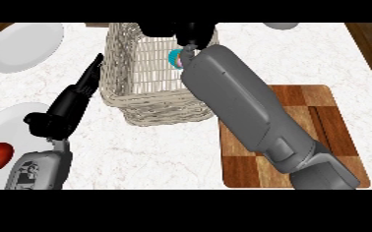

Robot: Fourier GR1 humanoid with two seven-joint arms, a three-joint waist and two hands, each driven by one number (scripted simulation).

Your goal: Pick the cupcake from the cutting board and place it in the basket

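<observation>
Cupcake barely visible: a teal and pale sliver showing over the inside of the basket, near its right wall, mostly hidden behind the right forearm. Cannot tell whether resting on the basket's floor or held above it. Right hand black, at the basket's far right corner, directly above that sliver; fingers seemingly beyond the cupcake, though mostly cut off by the top edge of the view and blocked by the wrist. Right forearm grey, running diagonally from the lower right up across the basket's right rim.

Basket woven, pale straw-coloured, standing on the white marbled counter at centre-left. Cutting board wooden, brown, just right of the basket, partly covered by the forearm.

Left hand black, fingers straight and relaxed, pointing up toward the basket's left wall, holding nothing. White plate at the upper left. Another white plate at the left edge, with something red on it. Small pale round shape at the top right, cropped.
</observation>
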